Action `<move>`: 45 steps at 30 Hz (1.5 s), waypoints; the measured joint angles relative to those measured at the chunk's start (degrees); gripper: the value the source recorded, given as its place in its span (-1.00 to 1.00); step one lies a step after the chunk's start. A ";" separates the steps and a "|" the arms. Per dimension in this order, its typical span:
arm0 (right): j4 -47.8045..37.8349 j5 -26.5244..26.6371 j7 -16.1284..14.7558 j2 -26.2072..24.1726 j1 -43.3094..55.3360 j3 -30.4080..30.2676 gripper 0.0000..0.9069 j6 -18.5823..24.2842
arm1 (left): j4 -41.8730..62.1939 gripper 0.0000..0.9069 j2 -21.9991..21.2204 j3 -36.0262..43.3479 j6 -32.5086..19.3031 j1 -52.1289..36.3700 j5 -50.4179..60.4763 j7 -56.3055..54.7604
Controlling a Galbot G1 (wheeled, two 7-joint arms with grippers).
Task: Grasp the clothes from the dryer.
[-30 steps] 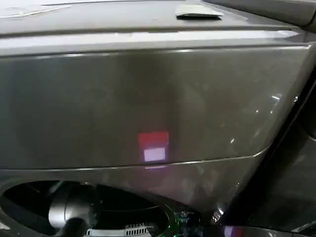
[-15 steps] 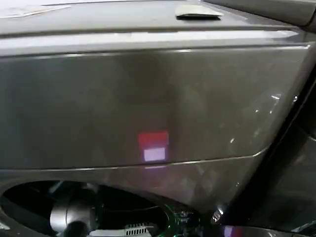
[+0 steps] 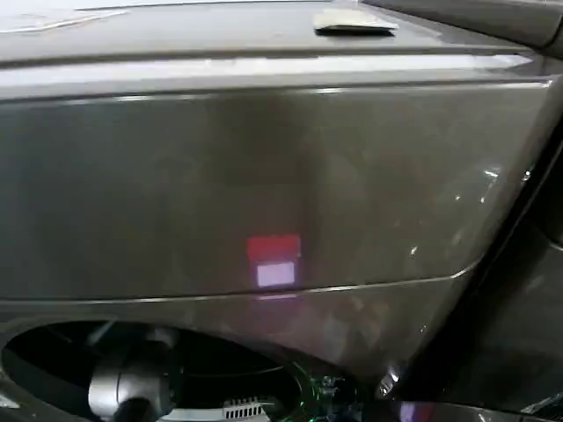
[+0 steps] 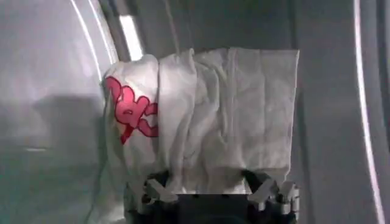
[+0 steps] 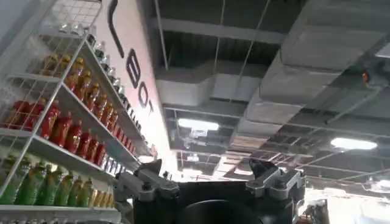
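The left gripper (image 4: 213,196) is inside the dryer (image 3: 264,176), with the drum's smooth grey wall (image 4: 49,122) curving around it. Its two fingers (image 4: 155,190) stand spread wide apart. The clothes (image 4: 207,122), a white crumpled bundle with a red-pink mark (image 4: 131,112) on one fold, lie draped right in front of the fingertips and across the gap between them. The lower edge of the fabric reaches the fingertips. Whether the fingers have any hold on it cannot be told.

From the head view, the left arm (image 3: 132,387) reaches into the dark round opening at the bottom of the dryer's bronze-grey front, a rounded grey joint showing just inside the rim. A red and white glow (image 3: 274,261) reflects on the front panel above the opening, and a flat pale object (image 3: 354,22) lies on the dryer's top.

The right gripper (image 5: 210,182) points upward, away from the dryer, its fingers (image 5: 143,182) open wide and holding nothing. Beyond them are a ceiling with lights (image 5: 198,125) and wire shelves of bottled drinks (image 5: 55,134).
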 measured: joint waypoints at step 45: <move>1.46 -0.61 -0.14 0.72 1.69 -3.06 1.00 -1.92 | -24.45 -1.00 -2.36 1.32 10.29 10.84 -30.09 -27.30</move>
